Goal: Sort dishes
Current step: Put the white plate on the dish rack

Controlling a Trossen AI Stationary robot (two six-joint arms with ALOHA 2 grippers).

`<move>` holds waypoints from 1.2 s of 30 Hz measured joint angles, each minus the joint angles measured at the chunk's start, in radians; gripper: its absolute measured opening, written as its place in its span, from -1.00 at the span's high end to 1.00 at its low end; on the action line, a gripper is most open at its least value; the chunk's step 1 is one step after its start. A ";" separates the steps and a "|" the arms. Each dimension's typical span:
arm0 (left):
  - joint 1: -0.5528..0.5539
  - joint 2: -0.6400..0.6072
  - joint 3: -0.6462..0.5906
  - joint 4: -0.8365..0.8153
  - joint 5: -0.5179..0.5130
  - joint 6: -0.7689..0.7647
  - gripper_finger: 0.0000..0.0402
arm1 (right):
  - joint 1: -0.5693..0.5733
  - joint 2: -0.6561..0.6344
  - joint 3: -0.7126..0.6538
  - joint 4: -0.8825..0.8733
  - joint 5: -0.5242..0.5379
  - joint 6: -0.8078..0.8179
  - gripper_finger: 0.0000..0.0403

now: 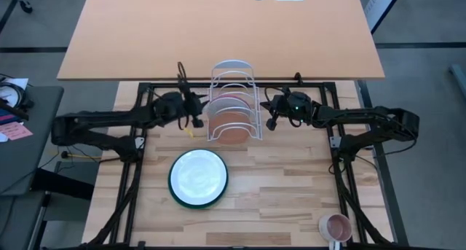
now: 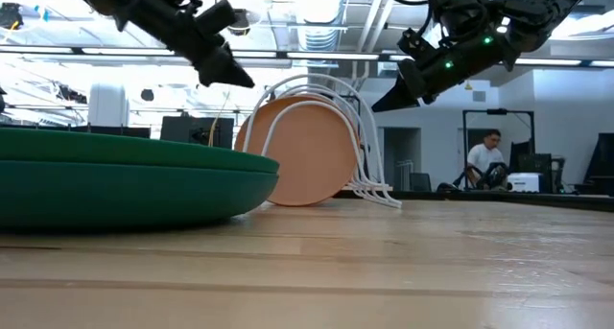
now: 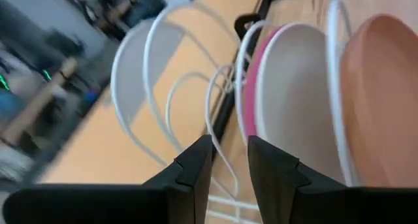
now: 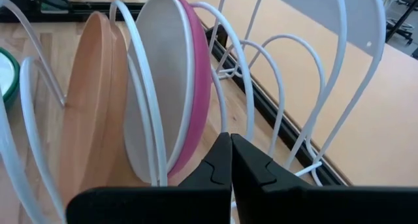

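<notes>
Left gripper (image 1: 195, 120): hovered just left of the wire rack (image 1: 234, 98), jaws parted narrowly, nothing between them.
Right gripper (image 1: 273, 121): hovered just right of the rack, jaws pressed together, empty.
Terracotta plate (image 1: 234, 127): stood on edge in the rack's front slot.
Pink plate (image 4: 196, 87): stood on edge in the slot behind the terracotta one.
White plate (image 1: 198, 176): lay flat atop the green plate (image 2: 115, 180) on the table (image 1: 291, 184), in front of the rack.
Pink mug (image 1: 336, 226): near the table's front right corner.
</notes>
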 joint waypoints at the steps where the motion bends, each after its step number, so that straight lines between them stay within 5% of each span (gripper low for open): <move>1: 0.020 -0.007 0.000 -0.026 0.028 -0.030 0.54 | 0.000 0.000 0.000 -0.003 0.000 0.004 0.98; 7: 0.067 0.022 -0.026 -0.063 0.080 -0.084 0.57 | 0.000 0.000 0.000 -0.007 0.000 0.032 0.98; 21: 0.048 0.213 -0.045 0.048 0.102 -0.055 0.97 | 0.000 0.000 0.000 -0.019 0.000 0.030 0.98; 30: 0.022 0.230 -0.035 0.098 0.097 -0.080 0.99 | 0.000 0.000 0.000 -0.022 0.000 0.027 0.98; 36: 0.013 0.218 -0.035 0.037 -0.049 -0.013 1.00 | 0.001 -0.020 0.022 -0.081 0.000 0.046 0.98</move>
